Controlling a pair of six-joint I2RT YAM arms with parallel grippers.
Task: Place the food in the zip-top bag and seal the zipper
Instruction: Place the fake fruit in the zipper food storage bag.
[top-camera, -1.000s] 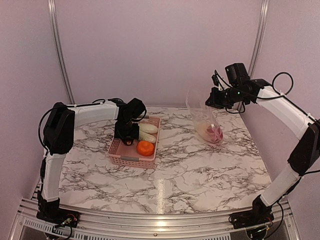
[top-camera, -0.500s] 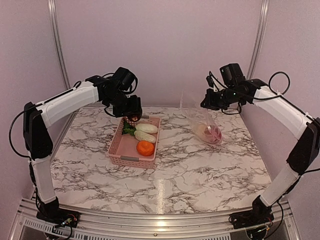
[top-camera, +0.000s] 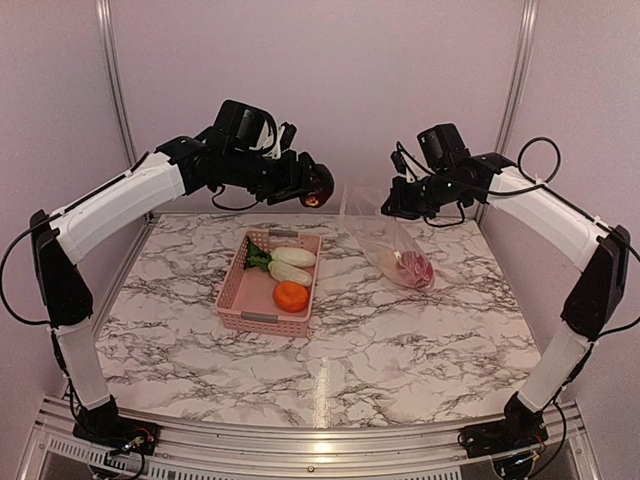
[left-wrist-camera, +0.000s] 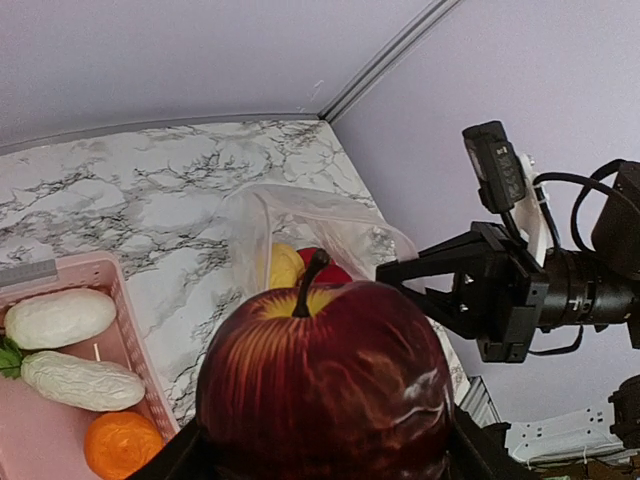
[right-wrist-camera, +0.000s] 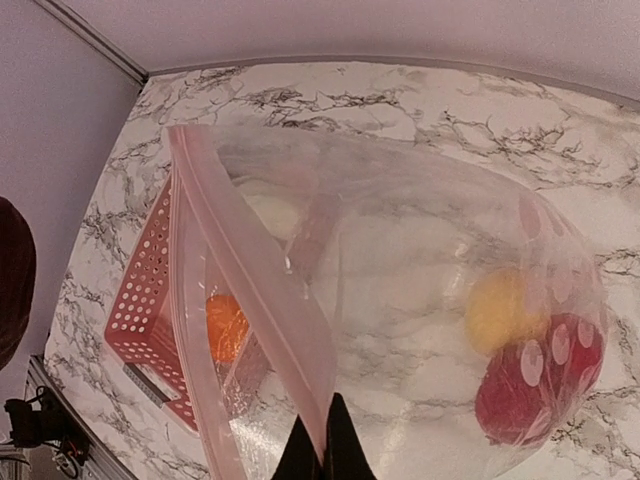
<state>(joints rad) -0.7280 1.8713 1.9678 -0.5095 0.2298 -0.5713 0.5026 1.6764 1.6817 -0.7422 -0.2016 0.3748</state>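
Note:
My left gripper (top-camera: 318, 187) has its fingers around a dark red apple (left-wrist-camera: 325, 385) and holds it in the air, just left of the zip-top bag's mouth. The clear zip-top bag (top-camera: 385, 245) hangs tilted from my right gripper (top-camera: 390, 208). That gripper (right-wrist-camera: 322, 450) is shut on the bag's mouth edge, pinching the zipper strip (right-wrist-camera: 250, 270). The mouth gapes toward the apple. A yellow piece (right-wrist-camera: 500, 310) and a red piece (right-wrist-camera: 540, 380) of food lie in the bag's bottom on the table.
The pink basket (top-camera: 262, 322) stands left of the bag. It holds two white oblong vegetables (top-camera: 292, 265), an orange one (top-camera: 291, 296) and a leafy green (top-camera: 256, 257). Marble tabletop lies in front of the basket and bag. Pink walls close off the back and sides.
My left arm rose out of the basket with the apple and swung right, up to the bag's mouth. My right gripper shifted left, pulling the bag's mouth with it.

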